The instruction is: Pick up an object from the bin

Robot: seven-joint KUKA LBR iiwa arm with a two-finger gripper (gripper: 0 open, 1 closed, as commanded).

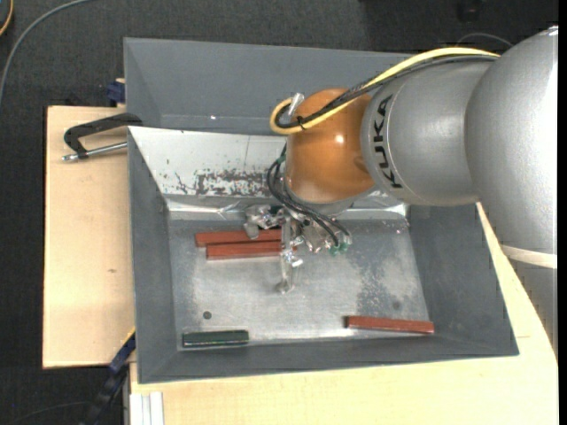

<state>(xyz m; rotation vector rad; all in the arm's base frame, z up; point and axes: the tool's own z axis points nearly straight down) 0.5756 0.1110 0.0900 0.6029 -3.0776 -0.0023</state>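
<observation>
2 red-brown bars (237, 251) lie just left of the gripper (285, 278).

Just left of the gripper (284, 282), two red-brown bars (241, 251) lie side by side, closing that side. In front of it the bin (146, 237) floor lies bare up to the front wall. To the right the floor is also bare. A third red-brown bar (390, 326) lies well off, front right, and a dark flat bar (215, 338) sits front left against the wall.
</observation>
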